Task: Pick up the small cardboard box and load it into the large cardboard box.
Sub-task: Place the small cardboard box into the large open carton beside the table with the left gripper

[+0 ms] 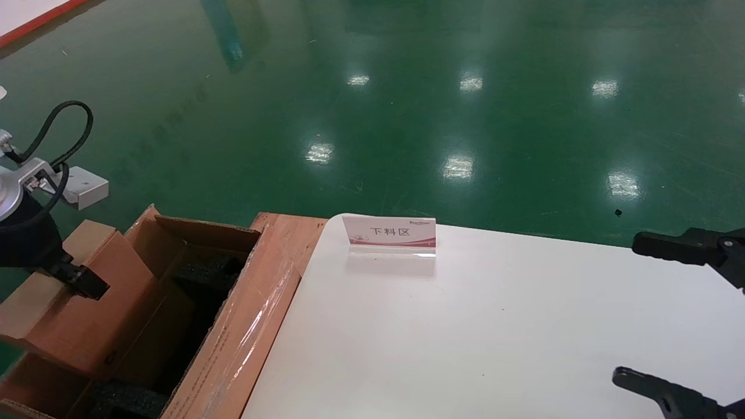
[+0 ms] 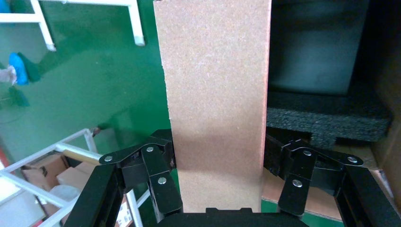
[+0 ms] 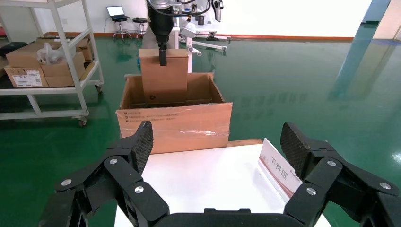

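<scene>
The small cardboard box is plain brown and hangs upright in my left gripper, which is shut on its upper end. In the left wrist view the box fills the space between the fingers. Seen from the right wrist, its lower part is inside the opening of the large cardboard box. The large box has a taped glossy flap and black foam inside. My right gripper is open and empty over the white table, far to the right; it also shows in its wrist view.
A white table carries a small sign stand. The large box stands against the table's left edge on a green floor. A white shelf cart with cartons stands beyond the box.
</scene>
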You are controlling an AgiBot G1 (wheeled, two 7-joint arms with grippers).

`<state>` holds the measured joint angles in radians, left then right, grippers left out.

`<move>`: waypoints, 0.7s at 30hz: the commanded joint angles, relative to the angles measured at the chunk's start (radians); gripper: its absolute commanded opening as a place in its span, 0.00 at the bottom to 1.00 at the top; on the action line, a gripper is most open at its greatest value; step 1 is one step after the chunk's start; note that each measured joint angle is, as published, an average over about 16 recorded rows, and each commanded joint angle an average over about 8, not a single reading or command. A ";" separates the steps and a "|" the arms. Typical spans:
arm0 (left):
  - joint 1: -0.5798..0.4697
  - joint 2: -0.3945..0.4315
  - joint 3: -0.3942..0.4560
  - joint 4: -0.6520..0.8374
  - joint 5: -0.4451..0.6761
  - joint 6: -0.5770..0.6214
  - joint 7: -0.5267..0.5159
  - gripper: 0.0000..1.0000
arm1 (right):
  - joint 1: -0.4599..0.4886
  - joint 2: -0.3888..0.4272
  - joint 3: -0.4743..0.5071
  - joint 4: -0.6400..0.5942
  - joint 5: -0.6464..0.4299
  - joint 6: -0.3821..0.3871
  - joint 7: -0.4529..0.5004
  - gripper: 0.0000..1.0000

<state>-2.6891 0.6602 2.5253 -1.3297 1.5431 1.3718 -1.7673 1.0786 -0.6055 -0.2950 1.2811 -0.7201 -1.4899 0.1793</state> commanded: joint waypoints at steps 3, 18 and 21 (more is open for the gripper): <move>0.014 0.006 0.004 0.001 0.008 -0.005 -0.004 0.00 | 0.000 0.000 0.000 0.000 0.000 0.000 0.000 1.00; 0.075 0.004 0.012 0.016 0.038 -0.062 -0.028 0.00 | 0.000 0.000 -0.001 0.000 0.001 0.000 -0.001 1.00; 0.086 0.004 0.014 0.024 0.048 -0.077 -0.031 0.00 | 0.000 0.000 -0.001 0.000 0.001 0.001 -0.001 1.00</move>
<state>-2.6035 0.6649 2.5384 -1.3032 1.5900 1.2948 -1.7966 1.0789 -0.6050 -0.2962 1.2811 -0.7192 -1.4894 0.1787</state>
